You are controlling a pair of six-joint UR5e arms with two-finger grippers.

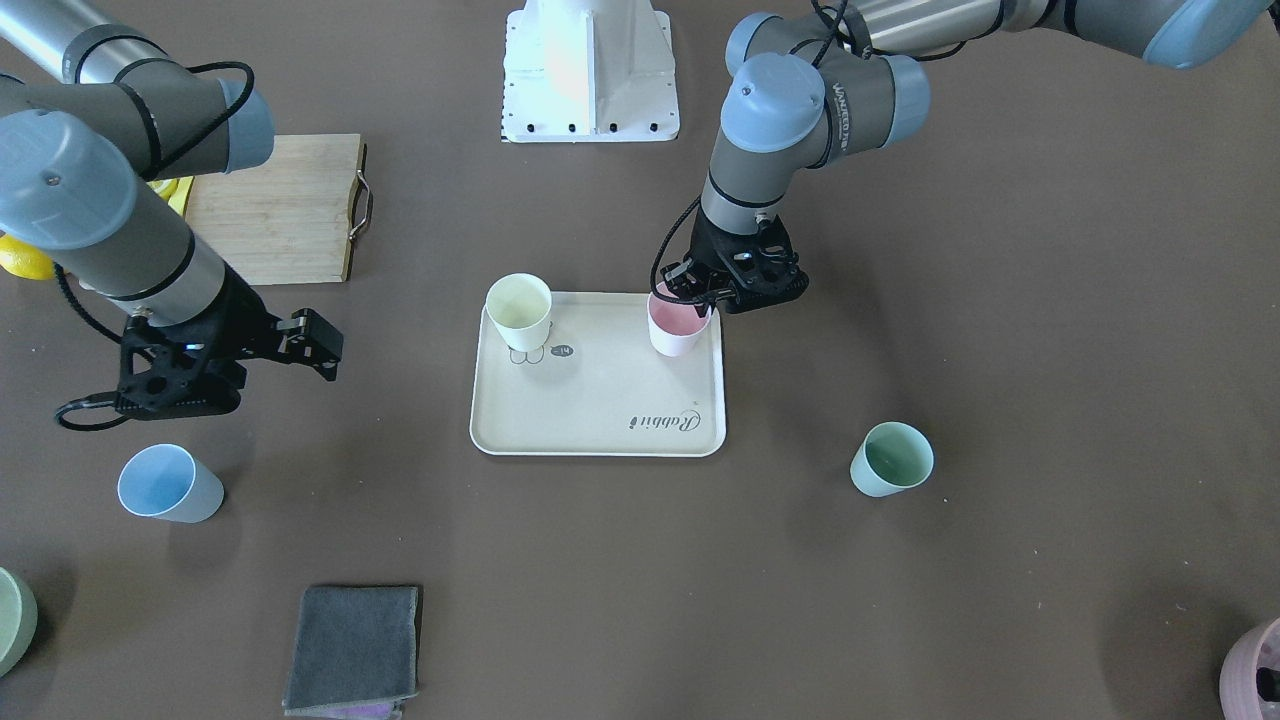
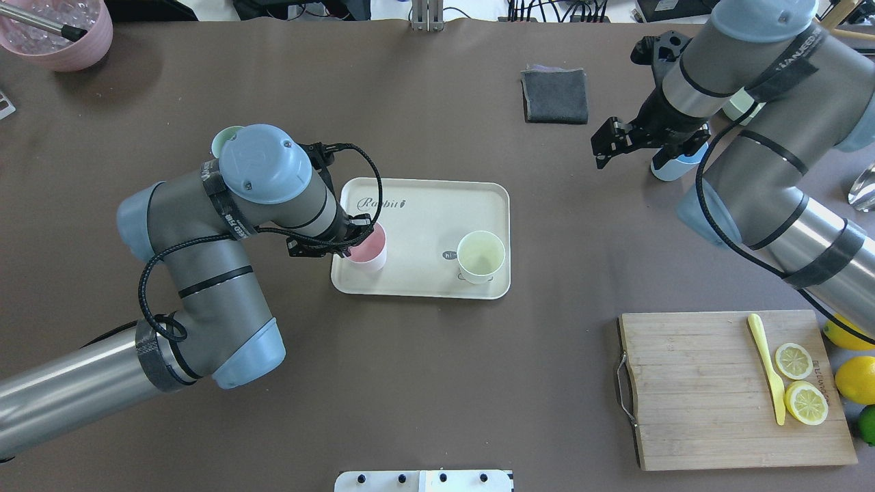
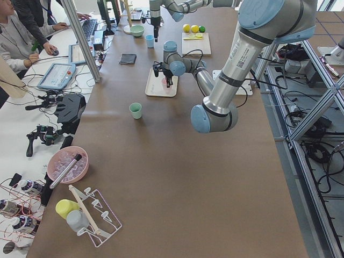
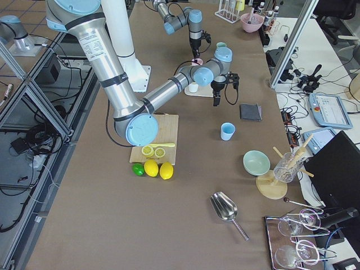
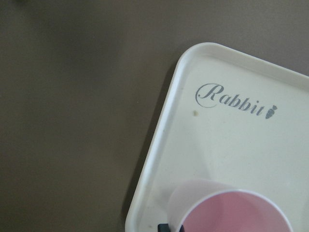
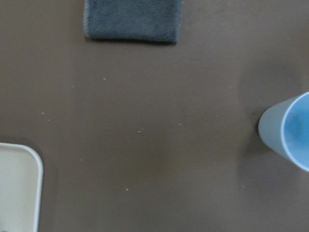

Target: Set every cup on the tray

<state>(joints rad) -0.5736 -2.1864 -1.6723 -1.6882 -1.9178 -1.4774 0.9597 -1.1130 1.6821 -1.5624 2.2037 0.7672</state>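
Observation:
The cream tray (image 1: 600, 420) lies mid-table. The pale yellow cup (image 1: 519, 310) stands upright on one of its corners. The pink cup (image 1: 678, 325) stands on the neighbouring corner, and my left gripper (image 1: 690, 297) is shut on its rim from above. The left wrist view shows the pink cup (image 5: 231, 212) low in the frame on the tray (image 5: 231, 140). The light blue cup (image 1: 168, 483) stands on the table just beyond my right gripper (image 1: 325, 347), which is open, empty and hovering. The mint green cup (image 1: 891, 458) stands alone on the table, to the tray's left.
A wooden cutting board (image 2: 711, 389) with lemon slices and a yellow knife lies near the robot's right. A grey cloth (image 2: 555, 96) lies beyond the tray. A mauve-pink bowl (image 2: 58, 34) and a sage-green vessel (image 1: 12, 620) stand at the far corners.

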